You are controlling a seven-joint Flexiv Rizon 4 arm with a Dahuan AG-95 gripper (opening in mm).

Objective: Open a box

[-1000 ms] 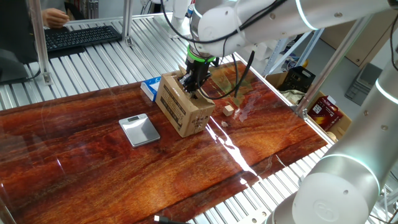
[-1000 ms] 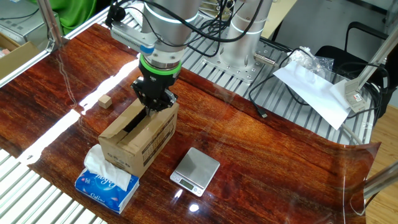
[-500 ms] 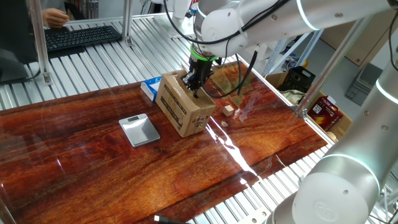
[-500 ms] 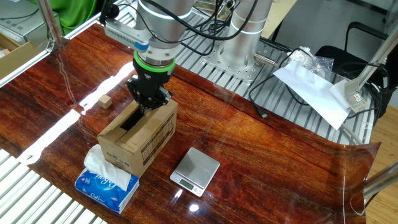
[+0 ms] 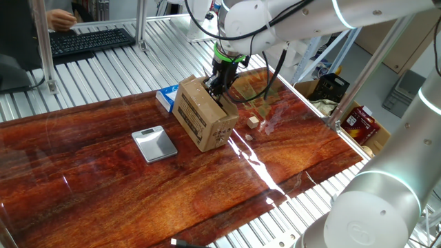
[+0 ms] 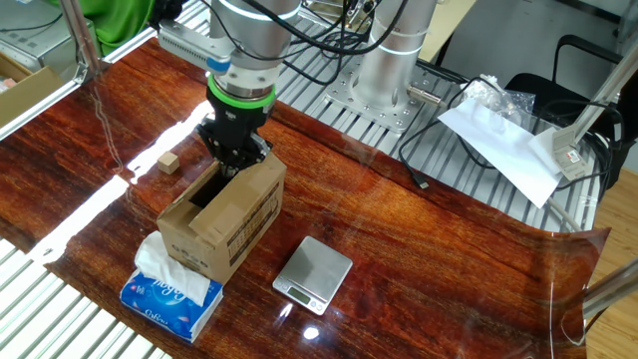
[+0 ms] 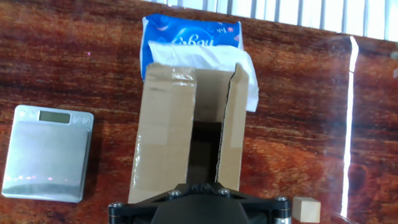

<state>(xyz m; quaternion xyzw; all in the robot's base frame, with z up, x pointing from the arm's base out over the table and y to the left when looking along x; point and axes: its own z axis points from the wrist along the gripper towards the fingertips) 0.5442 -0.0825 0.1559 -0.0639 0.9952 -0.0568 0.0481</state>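
Observation:
The brown cardboard box [image 5: 203,118] stands on the wooden table, also seen in the other fixed view [image 6: 227,221] and the hand view [image 7: 166,143]. Its top flaps are parted, with a dark gap running along the middle. My gripper [image 5: 216,90] is at the box's end nearest the arm, fingers together, tips at the top of the gap [image 6: 230,166]. In the hand view only the gripper's black body [image 7: 199,205] shows at the bottom edge; the fingertips are hidden. I cannot tell whether the fingers touch a flap.
A blue-and-white tissue packet [image 6: 169,289] lies against the box's far end [image 7: 189,34]. A flat silver scale [image 5: 154,143] lies beside the box [image 7: 46,152]. A small wooden block [image 6: 168,162] [image 5: 253,122] sits near the gripper. Metal slats border the table.
My gripper has risen and shifted slightly sideways at the box's end. The gap between the top flaps looks wider than one second ago.

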